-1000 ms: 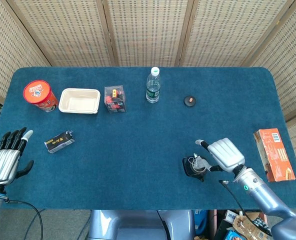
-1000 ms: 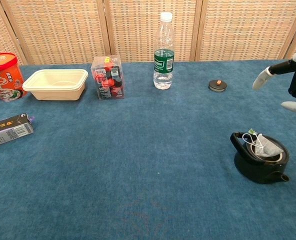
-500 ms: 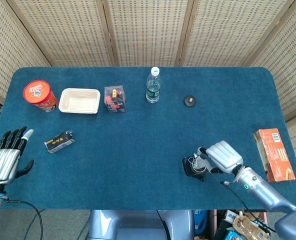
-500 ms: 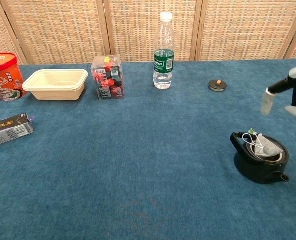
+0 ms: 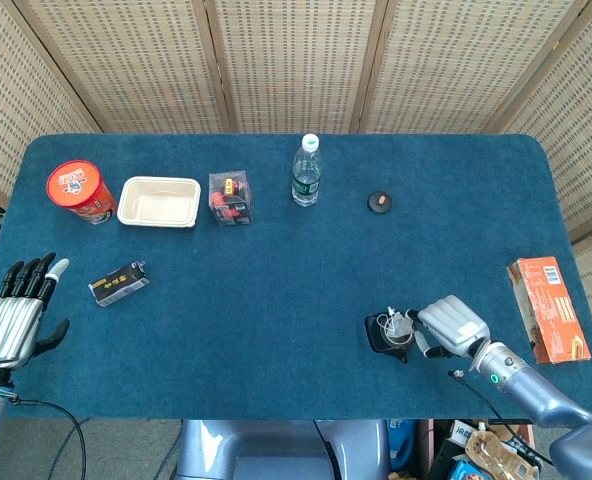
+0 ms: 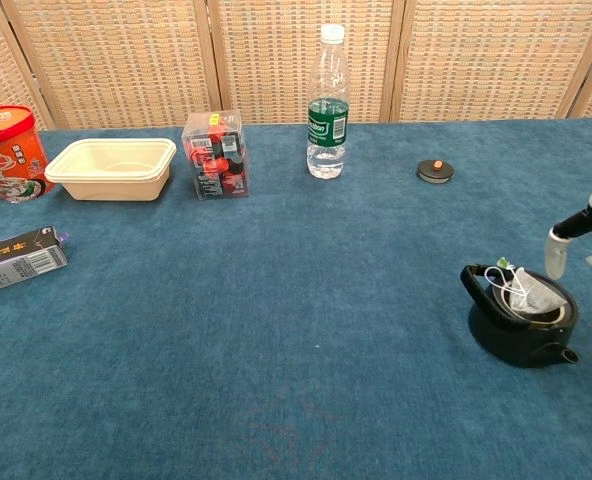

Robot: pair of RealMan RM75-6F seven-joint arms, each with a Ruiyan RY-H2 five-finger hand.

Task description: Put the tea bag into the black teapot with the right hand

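Observation:
The black teapot (image 6: 517,325) stands lidless near the table's front right, also seen in the head view (image 5: 384,334). A white tea bag (image 6: 532,294) lies in its mouth, with its string and a small green tag draped over the rim (image 6: 500,270). My right hand (image 5: 453,326) hovers just right of the pot; one finger (image 6: 558,246) points down beside the tea bag without touching it, and nothing is held. My left hand (image 5: 14,310) stays at the table's front left edge, fingers spread and empty.
The teapot's lid (image 6: 435,171) lies behind the pot. At the back stand a water bottle (image 6: 327,104), a clear box of red items (image 6: 216,154), a cream tray (image 6: 110,168) and a red cup (image 6: 3,151). A dark packet (image 6: 18,260) lies left; an orange box (image 5: 548,308) far right.
My right hand has dropped lower and drawn back toward the table's front edge, its finger now close beside the tea bag. Teapot, tea bag and left hand have not moved.

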